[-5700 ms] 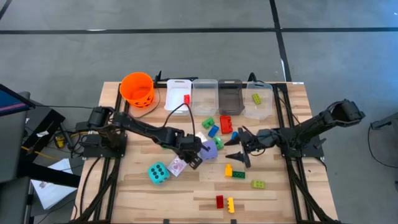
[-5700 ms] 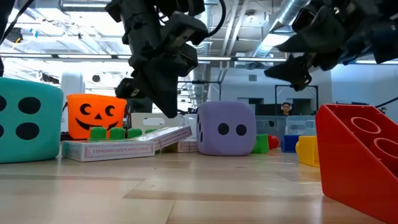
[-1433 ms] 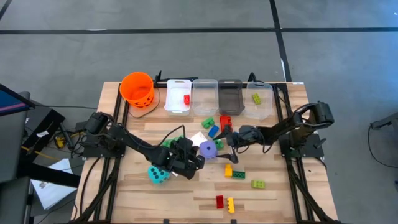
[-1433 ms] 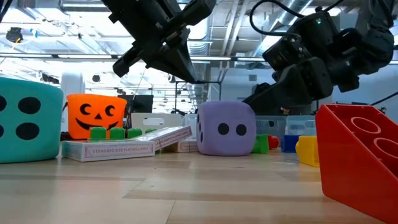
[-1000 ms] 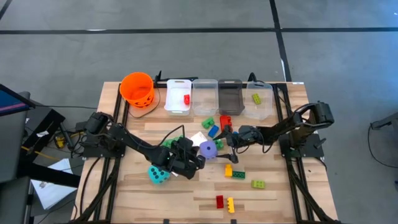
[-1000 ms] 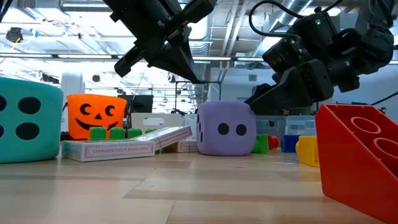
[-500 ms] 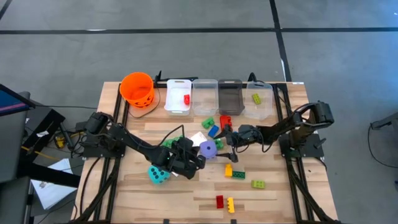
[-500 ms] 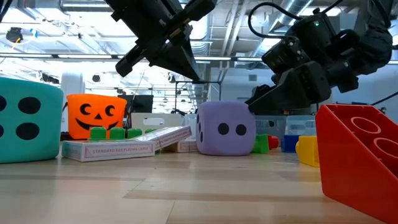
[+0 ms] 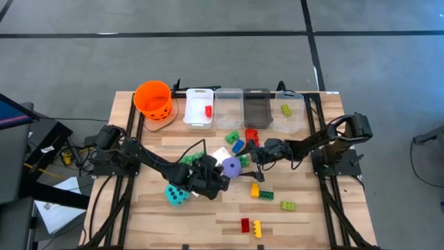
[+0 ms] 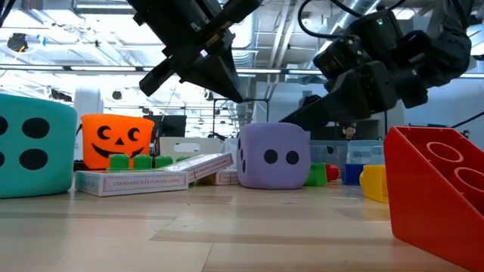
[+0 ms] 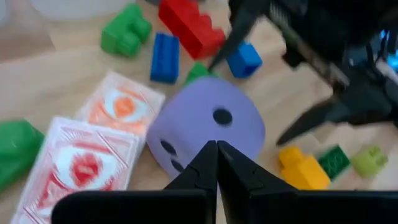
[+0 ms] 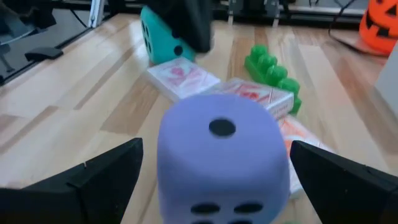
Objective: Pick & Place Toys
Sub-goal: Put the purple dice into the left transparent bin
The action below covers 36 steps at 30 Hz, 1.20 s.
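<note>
Since the previous second, the right gripper (image 9: 251, 157) had eased a little closer to the purple die (image 9: 232, 167), while the left arm had barely shifted. That die sat on the table between the right arm's spread fingers (image 12: 99, 177), one dark finger showing on each side of it in the right wrist view, neither clearly touching yet. It looked like a light, soft-edged foam or plastic cube, smooth-faced and easy to squeeze, so a hold across two opposite flat faces at mid-height seemed safest; a corner grip would likely let it roll out. Just beyond the fingertips lay two red-and-white cards (image 12: 183, 80) and a green brick (image 12: 272, 76), with the teal die (image 12: 158, 33) farther off. The left gripper (image 9: 220, 176) hovered just beside the purple die on its other side, its fingers pressed together and holding nothing, their tips pointing at the die in the left wrist view. Around the right fingers were scattered a red brick (image 11: 189, 27), blue bricks (image 11: 165, 57) and a yellow brick (image 11: 298, 166), near enough to be nudged. The table (image 9: 208, 215) was pale wood planking, flat and fairly slick, so the die could slide if pushed from one side only. Along its far edge stood the orange bucket (image 9: 153, 99) and a row of clear bins (image 9: 229, 109). Beyond lay a grey floor, and the low view showed an open workshop with ceiling ducts.
</note>
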Each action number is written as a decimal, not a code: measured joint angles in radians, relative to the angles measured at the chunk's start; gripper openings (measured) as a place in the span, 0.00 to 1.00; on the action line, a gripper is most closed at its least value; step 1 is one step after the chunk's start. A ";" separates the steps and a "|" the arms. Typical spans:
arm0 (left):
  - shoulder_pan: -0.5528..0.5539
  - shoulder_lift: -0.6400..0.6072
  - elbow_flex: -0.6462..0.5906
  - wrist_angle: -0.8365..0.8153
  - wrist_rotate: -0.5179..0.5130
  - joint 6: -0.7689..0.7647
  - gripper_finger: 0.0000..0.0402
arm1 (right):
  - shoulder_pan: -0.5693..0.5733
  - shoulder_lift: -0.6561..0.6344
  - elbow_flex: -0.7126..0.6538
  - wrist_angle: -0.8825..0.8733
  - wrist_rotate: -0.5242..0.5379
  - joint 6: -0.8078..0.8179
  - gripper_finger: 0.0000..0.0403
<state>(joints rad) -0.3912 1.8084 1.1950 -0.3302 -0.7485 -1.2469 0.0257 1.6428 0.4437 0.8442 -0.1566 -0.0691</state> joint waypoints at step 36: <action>0.001 0.000 0.000 0.019 0.025 0.046 0.00 | 0.000 0.000 0.058 -0.223 0.000 0.016 0.96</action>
<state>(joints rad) -0.3904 1.8083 1.1950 -0.3115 -0.7239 -1.2007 0.0257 1.6424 0.5022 0.6216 -0.1570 -0.0530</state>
